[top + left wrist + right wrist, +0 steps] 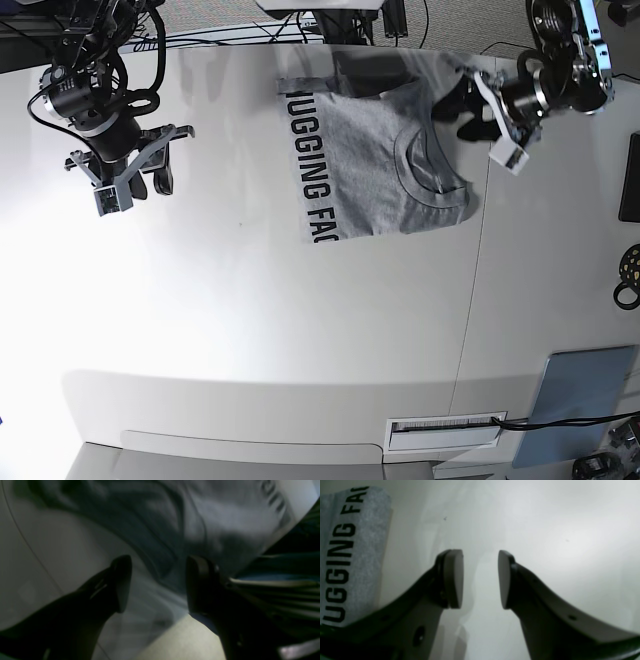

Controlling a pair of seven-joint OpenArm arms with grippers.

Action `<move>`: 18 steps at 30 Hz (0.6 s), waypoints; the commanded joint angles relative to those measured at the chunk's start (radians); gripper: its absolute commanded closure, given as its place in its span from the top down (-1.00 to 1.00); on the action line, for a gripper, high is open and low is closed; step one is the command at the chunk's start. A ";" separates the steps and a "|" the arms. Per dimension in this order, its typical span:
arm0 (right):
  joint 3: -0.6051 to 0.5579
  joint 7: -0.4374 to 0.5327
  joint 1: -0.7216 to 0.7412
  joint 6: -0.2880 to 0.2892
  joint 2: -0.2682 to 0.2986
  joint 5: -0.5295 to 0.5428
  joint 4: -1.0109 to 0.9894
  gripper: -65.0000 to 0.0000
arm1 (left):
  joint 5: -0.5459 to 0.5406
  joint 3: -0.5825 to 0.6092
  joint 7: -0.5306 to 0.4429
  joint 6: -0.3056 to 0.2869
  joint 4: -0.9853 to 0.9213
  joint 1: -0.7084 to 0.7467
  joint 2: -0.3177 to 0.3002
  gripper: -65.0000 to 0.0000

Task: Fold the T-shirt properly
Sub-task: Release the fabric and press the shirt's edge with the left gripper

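Observation:
The grey T-shirt [365,165] lies partly folded at the back middle of the white table [250,320]. Its ribbed neck [415,170] faces right and black lettering runs along its left edge. My left gripper [463,115] is open at the shirt's right side near the neck. In the left wrist view its open fingers [160,585] frame blurred grey cloth [225,517], and I cannot tell whether they touch it. My right gripper [150,185] is open and empty over bare table, well left of the shirt. The right wrist view shows its open fingers [480,578] and the lettered edge [355,555] at far left.
A table seam [470,300] runs front to back right of the shirt. A black object [630,180] and a coiled cable [628,278] sit at the right edge. A blue-grey pad [580,392] lies at the front right. Cables crowd the back edge [350,20].

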 commanded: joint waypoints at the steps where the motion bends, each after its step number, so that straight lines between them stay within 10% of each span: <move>1: 0.005 0.031 0.003 -0.002 0.009 0.007 0.016 -0.29 | -0.022 -0.004 0.003 -0.001 0.018 0.008 -0.011 0.06; 13: 0.005 0.037 0.003 -0.002 0.009 0.006 0.016 -0.29 | -0.082 -0.004 0.080 -0.001 0.198 0.130 -0.011 0.06; 18: 0.005 0.035 0.003 -0.002 0.009 0.006 0.016 -0.29 | -0.063 -0.004 -0.057 -0.001 0.248 0.157 -0.010 0.06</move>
